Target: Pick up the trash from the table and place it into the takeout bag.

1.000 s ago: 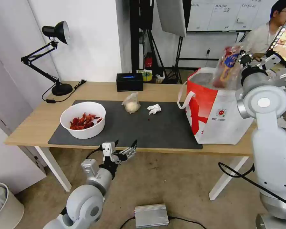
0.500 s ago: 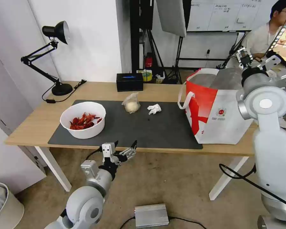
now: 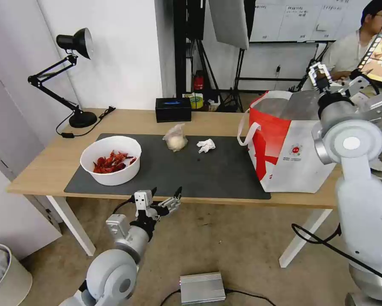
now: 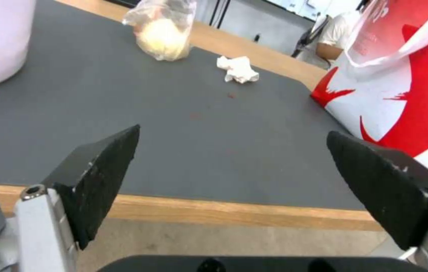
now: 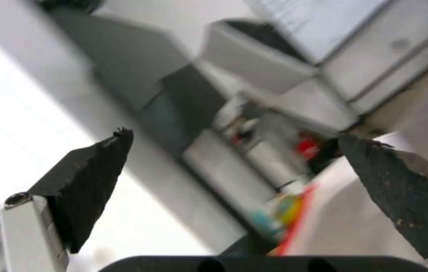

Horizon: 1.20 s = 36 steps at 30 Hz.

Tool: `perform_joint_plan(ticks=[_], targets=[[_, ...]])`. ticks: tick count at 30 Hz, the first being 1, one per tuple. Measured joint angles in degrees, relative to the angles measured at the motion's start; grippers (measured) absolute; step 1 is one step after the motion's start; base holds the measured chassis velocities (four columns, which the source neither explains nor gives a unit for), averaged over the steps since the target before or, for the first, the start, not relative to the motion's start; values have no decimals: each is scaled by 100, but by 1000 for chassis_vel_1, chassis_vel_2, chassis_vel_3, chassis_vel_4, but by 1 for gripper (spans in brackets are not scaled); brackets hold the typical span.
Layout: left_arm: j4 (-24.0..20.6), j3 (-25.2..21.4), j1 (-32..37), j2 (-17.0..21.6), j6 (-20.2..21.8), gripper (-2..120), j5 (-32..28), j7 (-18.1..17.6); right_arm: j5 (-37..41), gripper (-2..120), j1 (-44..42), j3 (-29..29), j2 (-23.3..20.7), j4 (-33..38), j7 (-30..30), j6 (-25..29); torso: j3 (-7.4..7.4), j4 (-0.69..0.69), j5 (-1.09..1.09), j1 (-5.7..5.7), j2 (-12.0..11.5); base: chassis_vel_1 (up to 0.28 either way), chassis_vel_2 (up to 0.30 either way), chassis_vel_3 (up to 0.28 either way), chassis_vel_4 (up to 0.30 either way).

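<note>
Right hand (image 3: 316, 74) is raised above the open mouth of the takeout bag (image 3: 290, 144), fingers spread apart and nothing between them; the height suits a drop into the bag, not a reach to the desk. The bag stands upright at the right end of the desk (image 3: 42, 163), partly on the dark mat (image 3: 224, 174), mouth held wide so items can fall in from above

Left hand (image 3: 165, 199) sits low, just in front of the desk's near edge, fingers also wide apart and empty; its wrist view looks across the mat toward the remaining pieces, a waiting posture by the look of it

Count of trash on the mat: three items
- 1 white bowl of red shells (image 3: 111, 159), left end of the mat
- 1 small clear bag with a whitish lump (image 3: 175, 138), near the mat's far edge
- 1 crumpled white tissue (image 3: 206, 145), just right of that bag, well apart from the takeout bag

Hands: 2, both empty. Takeout bags: 1
</note>
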Motion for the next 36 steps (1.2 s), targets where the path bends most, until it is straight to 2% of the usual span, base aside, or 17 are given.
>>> perform_joint_plan(ticks=[1,2,5,10,12,13,14,15,18,19,22,23,25,28,32,33,36], targets=[[-20,-22,16,0,0,100,2,2,79,100,-103,-37,-51,113,-270,-51,0,0,0,0,0,0,0,0,0],[-20,-22,16,0,0,100,2,2,79,100,-103,-37,-51,113,-270,-51,0,0,0,0,0,0,0,0,0],[-76,-93,71,-15,0,100,23,11,191,100,-407,-165,-262,388,-1161,-321,0,0,0,-1,0,0,0,0,0],[-110,-147,118,-37,-1,100,39,22,135,100,-605,-285,-489,511,-1684,-618,0,0,0,0,0,0,0,0,0],[-153,-188,158,-49,-5,100,54,29,-119,100,-814,-291,-720,598,-2295,-1117,-1,0,0,0,0,0,0,0,0],[-153,-188,158,-49,-5,100,54,29,-119,100,-814,-291,-720,598,-2295,-1117,-1,0,0,0,0,0,0,0,0],[-180,-211,185,-57,-6,100,63,31,-402,100,-953,-246,-857,650,-2713,-1544,-1,-1,0,0,0,0,0,0,0],[-180,-211,185,-57,-6,100,63,31,-402,100,-953,-246,-857,650,-2713,-1544,-1,-1,0,0,0,0,0,0,0],[-238,-245,247,-82,-8,100,76,33,-1019,100,-1180,-202,-1029,762,-3196,-2063,0,0,0,0,0,0,0,0,0],[-238,-245,247,-82,-8,100,76,33,-1019,100,-1180,-202,-1029,762,-3196,-2063,0,0,0,0,0,0,0,0,0],[-294,-283,312,-107,-12,100,122,44,-1660,100,-1444,-146,-1090,997,-3247,-2575,0,0,0,0,0,0,0,0,0],[-294,-283,312,-107,-12,100,122,44,-1660,100,-1444,-146,-1090,997,-3247,-2575,0,0,0,0,0,0,0,0,0],[-336,-318,357,-110,-14,100,146,60,-2254,100,-1800,-102,-1104,1252,-3268,-2815,-1,-1,0,0,0,0,0,0,0],[-355,-354,397,-108,-17,100,165,102,-2632,100,-2049,-69,-1097,1390,-3314,-2866,0,0,0,0,0,0,0,0,0],[-437,-461,540,-120,36,100,182,250,-3418,100,-2731,17,-1010,1677,-3334,-2788,0,0,-1,0,0,0,0,0,0],[-437,-461,540,-120,36,100,182,250,-3418,100,-2731,17,-1010,1677,-3334,-2788,0,0,-1,0,0,0,0,0,0],[-441,-563,684,-100,39,100,249,402,-3844,100,-3456,42,-867,1806,-3260,-2241,0,-1,0,-1,0,0,0,0,0]])
